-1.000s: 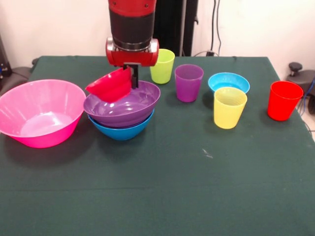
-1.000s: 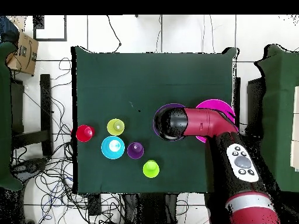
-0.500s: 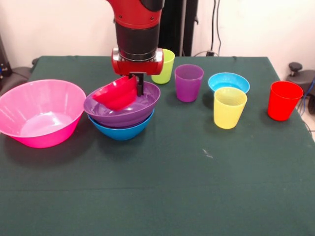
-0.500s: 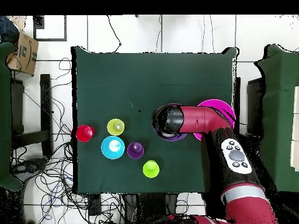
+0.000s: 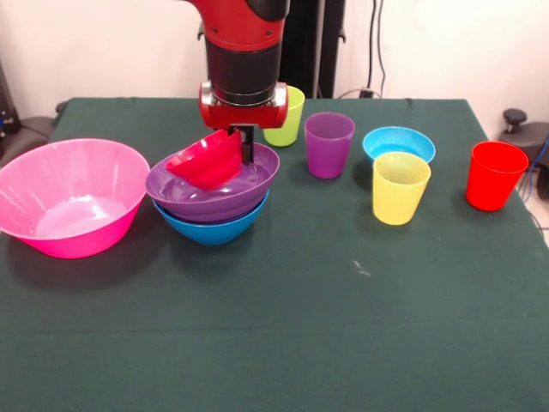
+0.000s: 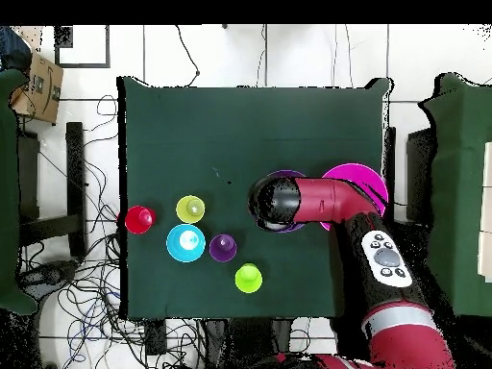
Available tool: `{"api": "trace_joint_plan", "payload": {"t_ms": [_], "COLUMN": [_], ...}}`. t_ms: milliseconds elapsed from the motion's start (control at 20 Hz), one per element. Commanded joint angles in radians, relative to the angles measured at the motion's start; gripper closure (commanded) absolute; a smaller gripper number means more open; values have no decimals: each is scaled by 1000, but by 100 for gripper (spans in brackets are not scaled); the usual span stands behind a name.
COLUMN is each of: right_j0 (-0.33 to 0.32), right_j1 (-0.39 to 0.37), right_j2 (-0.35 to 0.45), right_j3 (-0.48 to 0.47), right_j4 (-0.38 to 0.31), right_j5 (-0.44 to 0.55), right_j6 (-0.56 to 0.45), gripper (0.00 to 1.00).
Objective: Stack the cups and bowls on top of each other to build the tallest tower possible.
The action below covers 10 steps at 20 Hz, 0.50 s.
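Your gripper (image 5: 238, 146) holds a tilted red bowl (image 5: 206, 160) over the stack.
Fingers clamped on its rim, inside purple bowl (image 5: 214, 190), w/ blue bowl (image 5: 212, 227) beneath.

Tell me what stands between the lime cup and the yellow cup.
In the front view the purple cup stands between the lime cup and the yellow cup; the light blue bowl sits just behind the yellow cup.
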<state>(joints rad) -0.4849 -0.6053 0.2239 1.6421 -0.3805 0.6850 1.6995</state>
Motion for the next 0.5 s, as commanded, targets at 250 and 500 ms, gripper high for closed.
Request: {"api": "trace_joint_plan", "payload": {"t_ms": [250,500], "right_j0": [34,45], "right_j1": [61,106], "right_j2": [-11,-34], "right_j3": [27,19], "right_j4": [-49,-55], "right_j5": [-120,-188], "right_j6": [83,103], "gripper": [100,100]}}
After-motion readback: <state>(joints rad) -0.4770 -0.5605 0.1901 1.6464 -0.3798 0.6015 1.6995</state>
